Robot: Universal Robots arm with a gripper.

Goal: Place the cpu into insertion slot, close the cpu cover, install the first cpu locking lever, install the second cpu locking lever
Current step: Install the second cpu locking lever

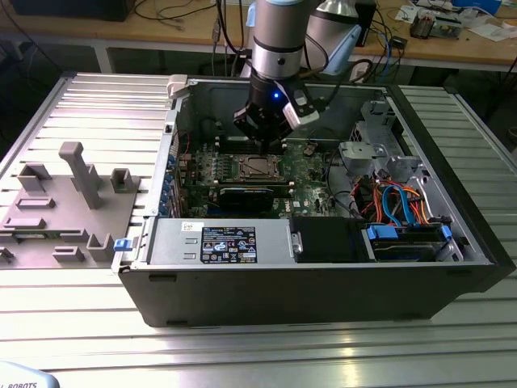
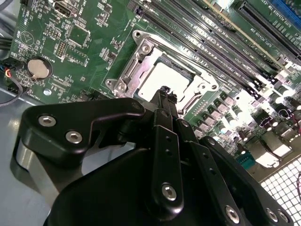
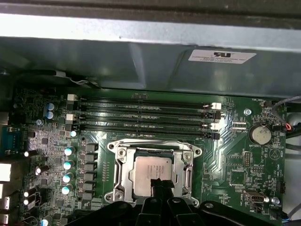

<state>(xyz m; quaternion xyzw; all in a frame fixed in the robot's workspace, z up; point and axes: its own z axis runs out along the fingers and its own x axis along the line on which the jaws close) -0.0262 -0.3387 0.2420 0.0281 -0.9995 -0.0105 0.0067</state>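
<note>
The cpu (image 3: 149, 168) lies flat in the insertion slot (image 1: 257, 167), its dull silver top showing in both wrist views (image 2: 162, 77). The cpu cover (image 3: 123, 173) lies down around it as a silvery frame (image 2: 136, 59). My gripper (image 3: 161, 184) hangs above the chip, fingers closed together with nothing between them. In the exterior view the gripper (image 1: 271, 136) reaches down into the open computer case over the green motherboard (image 1: 311, 166). The locking levers cannot be made out clearly.
Long memory slots (image 3: 146, 117) run beside the socket toward the case wall. A coin battery (image 3: 259, 134) and capacitors (image 3: 68, 165) flank it. A black card (image 1: 246, 196), power supply (image 1: 226, 242) and drive cables (image 1: 396, 202) fill the case. A grey fixture (image 1: 73, 202) stands at the exterior view's left.
</note>
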